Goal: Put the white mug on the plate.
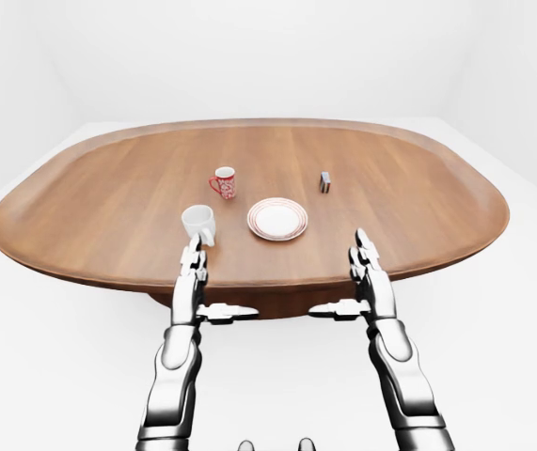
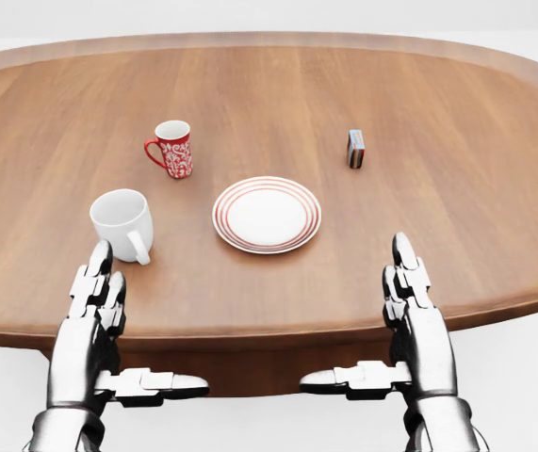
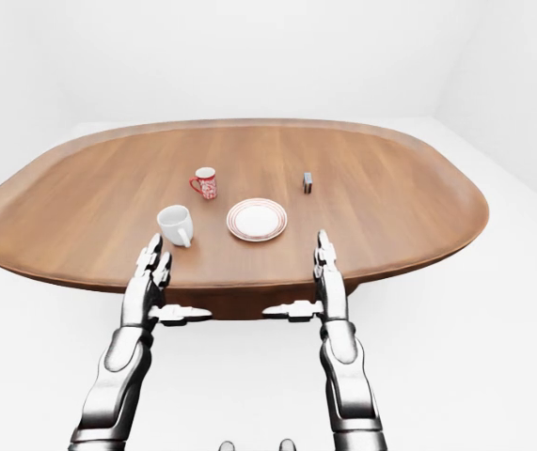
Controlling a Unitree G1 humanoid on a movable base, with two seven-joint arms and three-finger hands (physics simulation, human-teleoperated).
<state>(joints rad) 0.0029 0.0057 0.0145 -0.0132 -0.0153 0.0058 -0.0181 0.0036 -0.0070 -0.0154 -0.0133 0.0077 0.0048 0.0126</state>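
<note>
The white mug (image 2: 122,221) stands upright on the wooden table (image 2: 457,198), left of centre in the head view, its handle turned toward the bottom right. To its right lies the white plate (image 2: 267,214) with red rings, with nothing on it. My left hand (image 2: 97,297) hovers at the table's near edge just below the mug, open, fingers stretched out, not touching it. At the same edge, below and to the right of the plate, my right hand (image 2: 410,294) is also open and holds nothing.
A red patterned mug (image 2: 172,148) stands above the white mug, up and left of the plate. A small box (image 2: 355,148) sits upright to the plate's upper right. White floor surrounds the oval table.
</note>
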